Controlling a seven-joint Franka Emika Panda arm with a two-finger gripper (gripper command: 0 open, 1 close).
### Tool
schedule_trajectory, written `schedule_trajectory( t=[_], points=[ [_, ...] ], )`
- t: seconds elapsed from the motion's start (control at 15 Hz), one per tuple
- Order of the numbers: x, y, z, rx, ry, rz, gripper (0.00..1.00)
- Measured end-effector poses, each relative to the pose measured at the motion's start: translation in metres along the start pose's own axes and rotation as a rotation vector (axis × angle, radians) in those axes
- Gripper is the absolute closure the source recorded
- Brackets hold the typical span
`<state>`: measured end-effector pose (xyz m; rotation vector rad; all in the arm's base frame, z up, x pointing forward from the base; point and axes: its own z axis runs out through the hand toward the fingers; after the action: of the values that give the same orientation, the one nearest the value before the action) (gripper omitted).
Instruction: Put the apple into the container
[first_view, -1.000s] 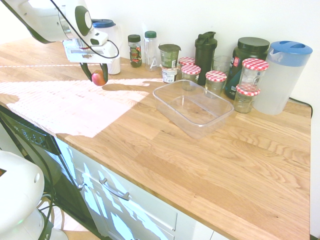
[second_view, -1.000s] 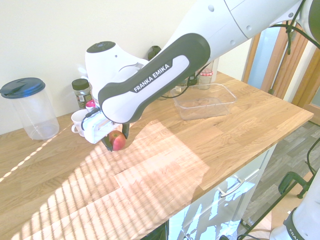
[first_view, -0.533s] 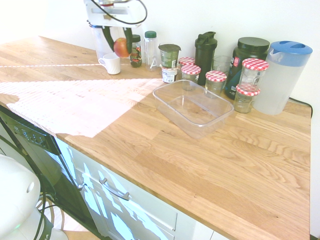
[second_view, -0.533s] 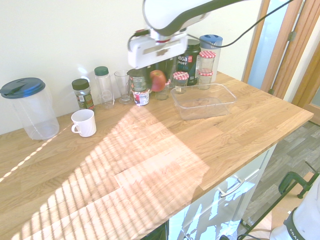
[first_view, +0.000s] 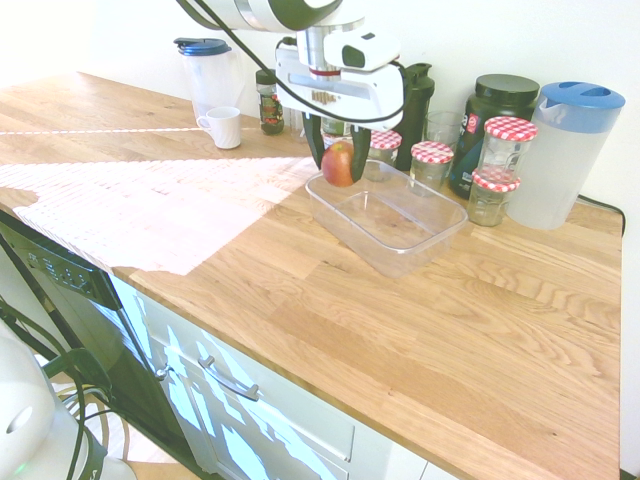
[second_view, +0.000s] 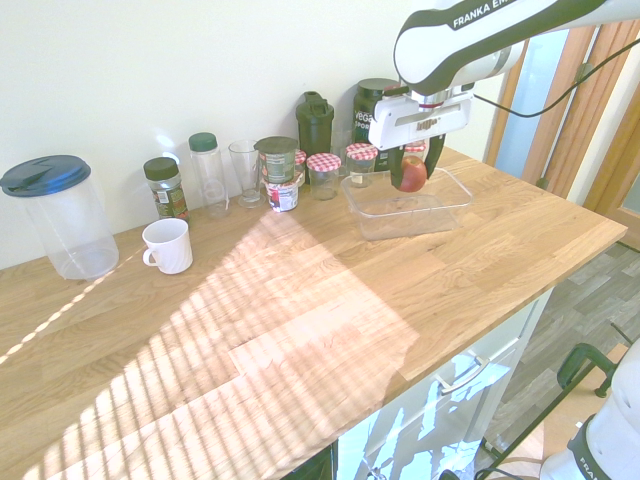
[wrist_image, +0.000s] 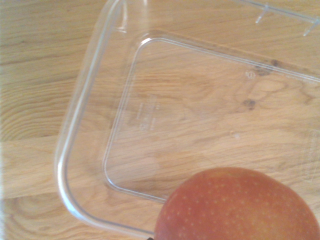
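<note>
In the first exterior view we see the gripper (first_view: 339, 165) pointing down, its fingers (first_view: 316, 158) clamped on the apple (first_view: 339, 163) above the container (first_view: 386, 217) near the counter (first_view: 300, 290) back edge. In the second exterior view the apple (second_view: 411, 173) hangs over the clear tub's near side, sunlight striping the oak. In the wrist view we see speckled red skin above the tub's rounded corner.

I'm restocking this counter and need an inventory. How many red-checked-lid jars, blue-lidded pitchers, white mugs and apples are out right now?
Red-checked-lid jars: 5
Blue-lidded pitchers: 2
White mugs: 1
Apples: 1
Total: 9
</note>
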<state>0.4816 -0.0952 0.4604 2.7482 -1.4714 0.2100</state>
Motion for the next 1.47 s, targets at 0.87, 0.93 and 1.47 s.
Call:
schedule_trajectory(
  t=[0.87, 0.93, 1.47],
  points=[
    [0.055, -0.004, 0.096, -0.043, -0.039, 0.030, 0.00],
    [0.057, -0.006, 0.094, -0.042, -0.038, 0.029, 0.00],
    [0.062, -0.015, 0.081, -0.058, -0.054, 0.015, 0.00]
  ],
)
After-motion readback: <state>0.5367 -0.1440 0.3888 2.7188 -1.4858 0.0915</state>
